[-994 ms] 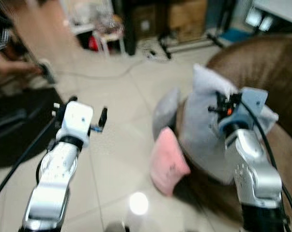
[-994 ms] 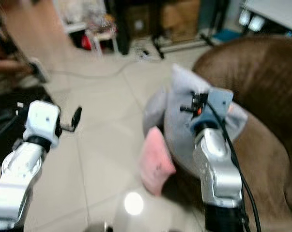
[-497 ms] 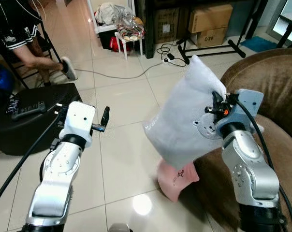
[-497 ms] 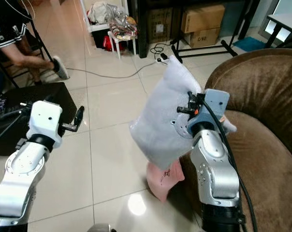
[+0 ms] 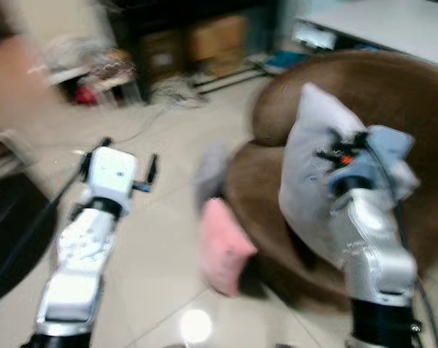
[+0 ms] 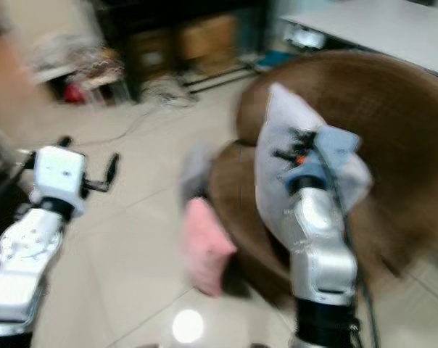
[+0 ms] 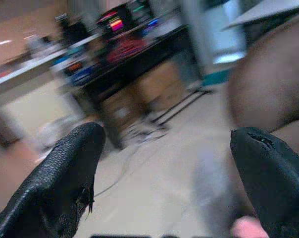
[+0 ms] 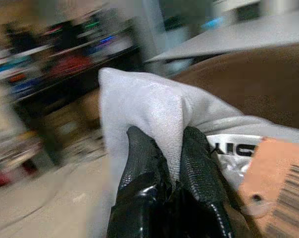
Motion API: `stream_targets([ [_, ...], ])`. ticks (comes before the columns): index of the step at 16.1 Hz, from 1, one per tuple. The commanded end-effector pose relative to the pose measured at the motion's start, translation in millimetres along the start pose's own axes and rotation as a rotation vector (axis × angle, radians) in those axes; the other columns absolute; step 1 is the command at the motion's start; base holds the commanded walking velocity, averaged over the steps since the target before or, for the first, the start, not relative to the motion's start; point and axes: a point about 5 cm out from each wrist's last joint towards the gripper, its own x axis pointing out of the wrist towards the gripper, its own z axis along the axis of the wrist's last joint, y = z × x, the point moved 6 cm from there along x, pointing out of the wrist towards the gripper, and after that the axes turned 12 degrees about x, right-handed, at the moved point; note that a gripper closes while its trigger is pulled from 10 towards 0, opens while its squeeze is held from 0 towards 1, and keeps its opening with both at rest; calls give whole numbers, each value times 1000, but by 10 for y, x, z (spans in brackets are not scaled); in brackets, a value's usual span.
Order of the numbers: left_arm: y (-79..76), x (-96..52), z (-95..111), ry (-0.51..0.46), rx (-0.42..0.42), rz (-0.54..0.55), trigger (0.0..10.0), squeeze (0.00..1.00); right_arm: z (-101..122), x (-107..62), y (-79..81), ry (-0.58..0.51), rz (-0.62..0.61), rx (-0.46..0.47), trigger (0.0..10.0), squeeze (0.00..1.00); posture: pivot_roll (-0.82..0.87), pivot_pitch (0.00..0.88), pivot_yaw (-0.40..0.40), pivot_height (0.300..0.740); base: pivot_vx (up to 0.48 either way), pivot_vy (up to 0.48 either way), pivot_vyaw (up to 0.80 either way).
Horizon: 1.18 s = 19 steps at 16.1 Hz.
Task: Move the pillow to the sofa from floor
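Observation:
My right gripper [image 8: 172, 166] is shut on a fold of the grey pillow [image 5: 310, 170] and holds it up in the air. The pillow hangs in front of the brown sofa [image 5: 397, 94], over the seat's front part. A paper tag [image 8: 273, 183] hangs from it near the fingers. My left gripper [image 7: 164, 183] is raised at the left over the tiled floor, open, with nothing between its fingers. All views are blurred.
A pink pillow [image 5: 222, 246] leans on the floor against the sofa's front, with a blurred grey cushion [image 5: 208, 174] just behind it. Black shelving with cardboard boxes [image 5: 204, 40] and cables stands at the back. A white table [image 5: 378, 22] is behind the sofa.
The whole view has swung towards the sofa, so the camera moved. The grey pillow stays in my right gripper and now hangs before the sofa seat. The left gripper stays open.

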Motion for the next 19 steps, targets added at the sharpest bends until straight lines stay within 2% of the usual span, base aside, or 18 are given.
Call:
stream_targets([
  [1, 66, -22, -34, 11, 12, 21, 10000, 0, 124, -15, 166, -65, 52, 10, 10000, 0, -103, 0, 54, 740, 0, 0, 0],
  [2, 79, -41, -52, 15, 11, 27, 10000, 0, 132, -17, 110, -98, 12, -54, 10000, 0, -101, 0, 53, 740, 0, 0, 0],
  [3, 85, -47, -61, 17, 11, 29, 10000, 0, 134, -19, 89, -113, -7, -80, 10000, 0, -100, 0, 52, 740, 0, 0, 0],
  [7, 120, -113, -100, 22, -18, 47, 10000, 0, -193, -95, 337, 73, 209, 0, 10000, 0, -71, 0, 39, 740, 0, 0, -600],
  [11, 163, -181, -191, 39, -32, 45, 10000, 0, -336, -125, 377, 125, 244, -25, 10000, 0, -58, 0, 23, 740, 71, 0, 0],
  [12, 159, -176, -191, 37, -33, 47, 10000, 0, -362, -140, 398, 142, 261, -21, 10000, 0, -59, 0, 19, 740, 307, 0, -800],
  [17, 143, -156, -162, 21, -43, 54, 10000, 0, -336, -165, 466, 145, 325, -34, 10000, 0, -67, 0, 10, 740, 313, 0, -800],
  [19, 138, -171, -160, 20, -40, 54, 10000, 0, -326, -168, 478, 143, 337, -28, 10000, 0, -59, 0, 3, 740, 313, 0, 0],
])
